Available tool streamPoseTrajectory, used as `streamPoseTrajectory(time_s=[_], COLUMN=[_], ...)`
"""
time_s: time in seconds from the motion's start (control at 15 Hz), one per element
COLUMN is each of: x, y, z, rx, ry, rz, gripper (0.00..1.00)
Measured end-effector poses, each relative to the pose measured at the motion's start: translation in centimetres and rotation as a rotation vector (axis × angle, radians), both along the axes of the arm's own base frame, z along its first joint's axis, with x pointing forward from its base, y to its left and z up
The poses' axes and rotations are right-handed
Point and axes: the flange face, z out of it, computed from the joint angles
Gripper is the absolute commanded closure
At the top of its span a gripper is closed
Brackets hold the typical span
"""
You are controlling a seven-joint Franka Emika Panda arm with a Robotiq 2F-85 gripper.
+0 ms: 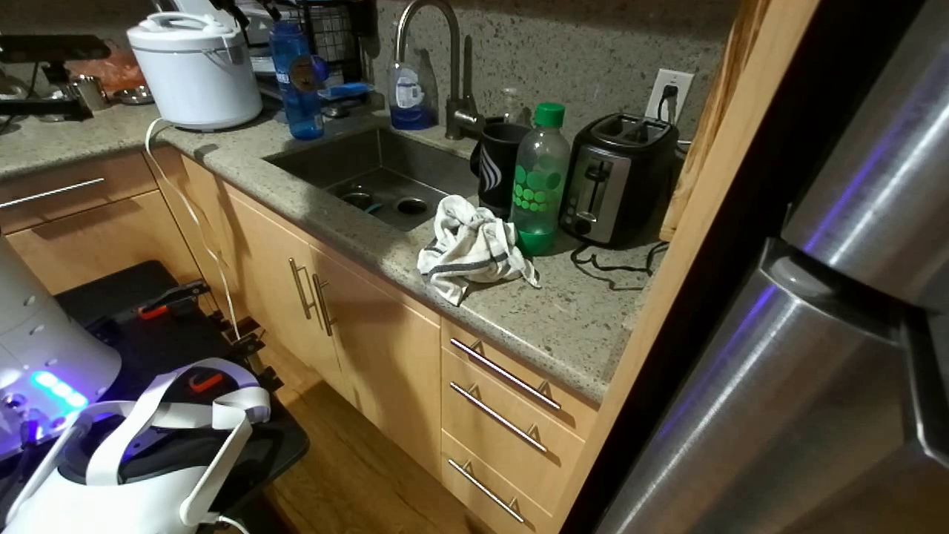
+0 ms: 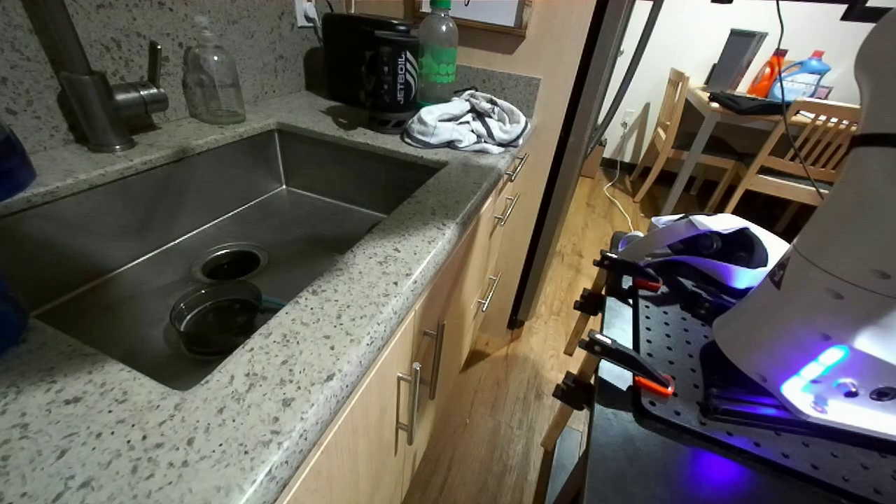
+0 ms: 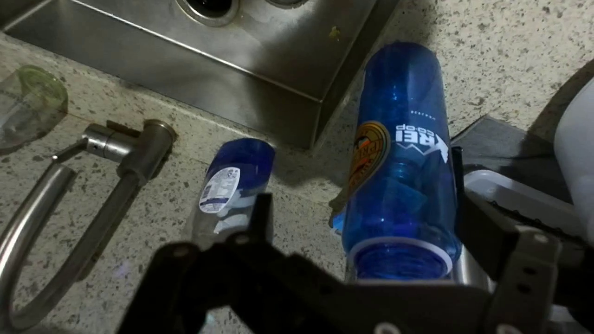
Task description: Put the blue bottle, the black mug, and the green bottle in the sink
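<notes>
Plastic, blue and see-through, is framed by the end effector (image 3: 362, 178) in the wrist view: the blue bottle (image 3: 401, 162) is stood upright on the table (image 1: 549, 319), just beside the rim of the sink (image 2: 161, 203), its round mouth turned up. The jaws are spread wide and nothing appears to be gripped; a gap is left at 9 o'clock, while the finger (image 3: 480, 232) at 3 o'clock is seen close beside the bottle; contact cannot be told.

By judgement, the approach to the first grasp is in hand; none of the three items is seen in the sink. For the next move, the bottle should be centred between the jaws, gripped evenly, lifted and carried toward 10 o'clock.

The rim is so near the bottle's foot that a sideways nudge could tip it over. At 9 o'clock, the soap bottle (image 3: 232, 195) and, farther out, the faucet (image 3: 132, 169) must be avoided; at 3 o'clock, room is limited by the rice cooker (image 3: 577, 144). Most open room is offered over the sink, where a bowl (image 2: 217, 318) is seen beside the drain (image 2: 229, 264).

In an exterior view, the black mug (image 1: 498, 170) and the green bottle (image 1: 541, 182) are placed at about 4 o'clock from the blue bottle, with a cloth (image 1: 474, 248) toward 7 o'clock of the green bottle and the toaster (image 1: 619, 178) at 3 o'clock, so room there is judged tight.
</notes>
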Motion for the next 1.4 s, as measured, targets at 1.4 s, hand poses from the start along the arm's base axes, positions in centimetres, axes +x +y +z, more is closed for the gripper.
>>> streamPoseTrajectory(time_s=[1.4], x=[5.4], y=[8.2], z=[-0.3], rx=[-0.138], ry=[0.134], rz=[-0.012], gripper=[0.00])
